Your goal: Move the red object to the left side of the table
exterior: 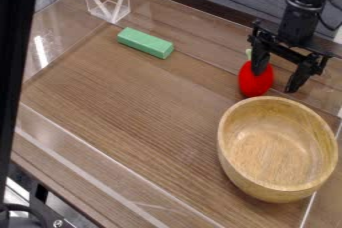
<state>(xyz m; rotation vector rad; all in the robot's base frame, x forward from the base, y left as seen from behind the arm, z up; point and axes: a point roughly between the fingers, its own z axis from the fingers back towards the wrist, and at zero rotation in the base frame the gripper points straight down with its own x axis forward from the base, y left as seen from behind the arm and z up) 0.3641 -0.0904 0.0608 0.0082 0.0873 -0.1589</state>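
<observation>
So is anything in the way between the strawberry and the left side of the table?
Nothing blocks it. The red strawberry sits at the right, beside the wooden bowl. The green block lies toward the back, leaving bare table to the left. The gripper has its jaws open with one finger at the strawberry and the other off to its right.

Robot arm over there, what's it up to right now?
The gripper hangs open and pointing down, one finger at the red object, a strawberry toy on the right side of the table just behind the wooden bowl. It isn't gripped. A green block lies further left.
</observation>
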